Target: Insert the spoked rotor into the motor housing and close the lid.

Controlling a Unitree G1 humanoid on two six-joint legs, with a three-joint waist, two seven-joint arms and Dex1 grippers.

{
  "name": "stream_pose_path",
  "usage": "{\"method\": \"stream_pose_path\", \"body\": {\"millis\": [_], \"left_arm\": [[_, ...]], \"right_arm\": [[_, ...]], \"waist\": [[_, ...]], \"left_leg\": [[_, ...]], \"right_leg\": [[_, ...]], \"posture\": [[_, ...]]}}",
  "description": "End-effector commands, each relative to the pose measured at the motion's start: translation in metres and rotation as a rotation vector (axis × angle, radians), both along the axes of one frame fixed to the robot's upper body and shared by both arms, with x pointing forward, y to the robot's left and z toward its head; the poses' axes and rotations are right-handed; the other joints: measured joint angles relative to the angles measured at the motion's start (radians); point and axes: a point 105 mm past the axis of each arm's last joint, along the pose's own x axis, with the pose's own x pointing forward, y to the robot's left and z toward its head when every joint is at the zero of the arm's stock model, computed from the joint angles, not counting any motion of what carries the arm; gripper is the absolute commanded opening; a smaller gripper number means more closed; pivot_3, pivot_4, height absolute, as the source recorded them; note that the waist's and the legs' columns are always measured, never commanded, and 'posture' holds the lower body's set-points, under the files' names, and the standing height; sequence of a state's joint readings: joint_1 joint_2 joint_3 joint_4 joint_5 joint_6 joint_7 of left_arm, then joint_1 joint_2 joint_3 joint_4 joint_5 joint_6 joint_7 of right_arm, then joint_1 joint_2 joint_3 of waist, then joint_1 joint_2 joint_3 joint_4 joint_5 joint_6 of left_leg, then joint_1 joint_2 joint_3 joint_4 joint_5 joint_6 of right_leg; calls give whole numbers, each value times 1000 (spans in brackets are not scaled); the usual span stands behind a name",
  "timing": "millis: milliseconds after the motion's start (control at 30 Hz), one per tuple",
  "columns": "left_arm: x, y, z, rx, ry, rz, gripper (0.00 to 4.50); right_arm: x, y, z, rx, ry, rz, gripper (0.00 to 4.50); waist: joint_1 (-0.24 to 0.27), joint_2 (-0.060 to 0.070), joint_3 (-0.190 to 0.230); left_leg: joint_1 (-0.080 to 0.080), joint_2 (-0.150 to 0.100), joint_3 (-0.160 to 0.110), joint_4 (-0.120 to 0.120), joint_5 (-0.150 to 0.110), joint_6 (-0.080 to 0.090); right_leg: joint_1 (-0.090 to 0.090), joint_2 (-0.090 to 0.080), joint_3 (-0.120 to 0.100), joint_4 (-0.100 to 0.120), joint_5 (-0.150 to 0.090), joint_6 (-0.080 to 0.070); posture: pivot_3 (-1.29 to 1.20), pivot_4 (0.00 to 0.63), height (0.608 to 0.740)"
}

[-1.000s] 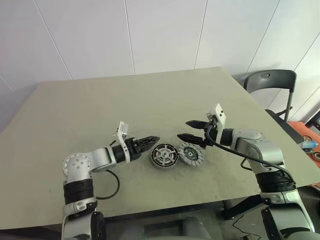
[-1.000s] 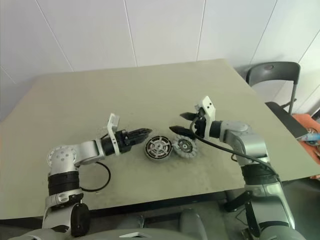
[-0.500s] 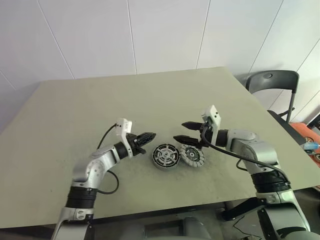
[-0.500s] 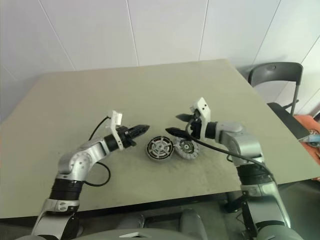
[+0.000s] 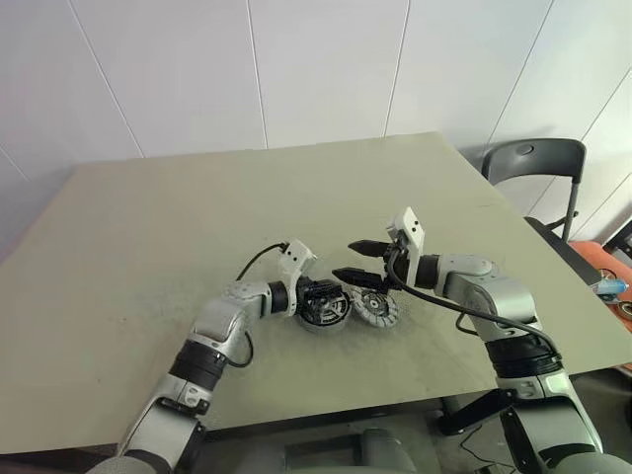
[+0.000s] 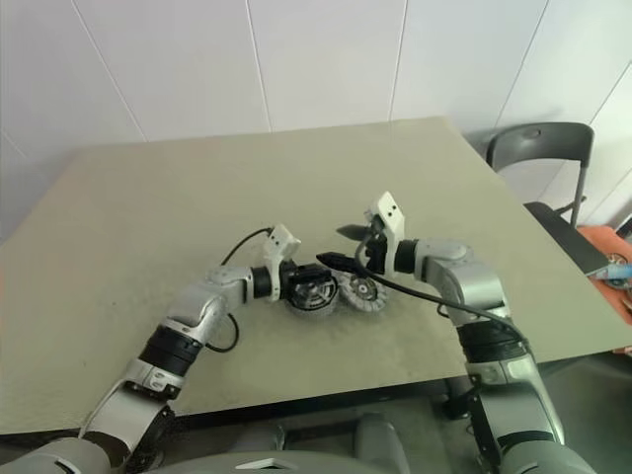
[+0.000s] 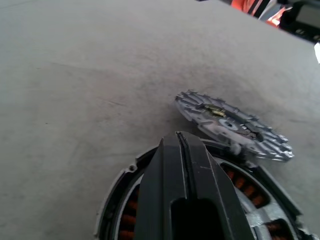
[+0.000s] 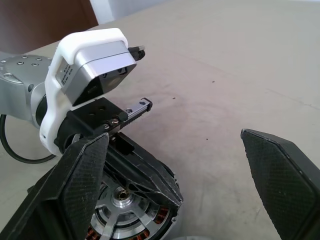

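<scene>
The motor housing (image 5: 324, 305) sits on the bench (image 5: 148, 227) directly beneath the tip of the left hand (image 7: 183, 150), whose fingers are pressed together and reach over the housing's open top; whether they touch what is inside cannot be told. The spoked rotor (image 8: 122, 210) appears already seated in the housing: silver hub and spokes show inside the ring of copper windings, with the dark rim around them. The lid (image 7: 232, 125) lies just beyond the left hand's tip, beside the housing, with one edge seemingly propped on the housing's rim so that it sits tilted; it is a silvery finned disc and looks undamaged. The right hand (image 5: 354, 262) hovers above the lid with its fingers spread wide, holding nothing. Risks, as judged: the closed left hand bearing on the rotor could skew it or shove the housing along the bench; the tilted lid may slip when gripped by its thin edge; the two hands are close together over the housing and could collide.
</scene>
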State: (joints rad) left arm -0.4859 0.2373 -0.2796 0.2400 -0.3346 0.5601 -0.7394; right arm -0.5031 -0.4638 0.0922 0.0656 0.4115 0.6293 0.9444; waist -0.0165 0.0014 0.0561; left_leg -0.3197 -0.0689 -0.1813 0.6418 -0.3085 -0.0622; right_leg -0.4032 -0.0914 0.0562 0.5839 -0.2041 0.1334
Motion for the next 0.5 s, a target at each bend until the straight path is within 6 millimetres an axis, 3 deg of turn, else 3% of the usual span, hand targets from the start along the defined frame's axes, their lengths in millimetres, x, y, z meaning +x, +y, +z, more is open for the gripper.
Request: {"method": "stream_pose_path", "body": {"millis": [33,167,300,500], "left_arm": [[-9,19,-35,134,101,25,31],[3,13,-15,54,-4,65,31],[10,6,32,-213,-88,87,31],[-3,18,45,-272,-163,49,31]], "right_arm": [[1,1,13,12,-49,2,4500],[1,3,12,13,-48,4,4500],[1,3,12,13,-46,7,4500],[-10,5,21,97,-1,47,4500]], "waist": [[-2,0,0],[0,1,0],[3,1,0],[5,0,0]], "left_leg": [[0,0,0,0,0,0],[1,0,0,0,0,0],[-1,0,0,3,0,0],[-3,0,-1,2,0,0]], "right_leg": [[0,0,0,0,0,0],[0,0,0,2,0,0],[-1,0,0,2,0,0],[-3,0,0,2,0,0]], "posture": [[0,0,740],[0,0,740],[0,0,740],[0,0,740]]}}
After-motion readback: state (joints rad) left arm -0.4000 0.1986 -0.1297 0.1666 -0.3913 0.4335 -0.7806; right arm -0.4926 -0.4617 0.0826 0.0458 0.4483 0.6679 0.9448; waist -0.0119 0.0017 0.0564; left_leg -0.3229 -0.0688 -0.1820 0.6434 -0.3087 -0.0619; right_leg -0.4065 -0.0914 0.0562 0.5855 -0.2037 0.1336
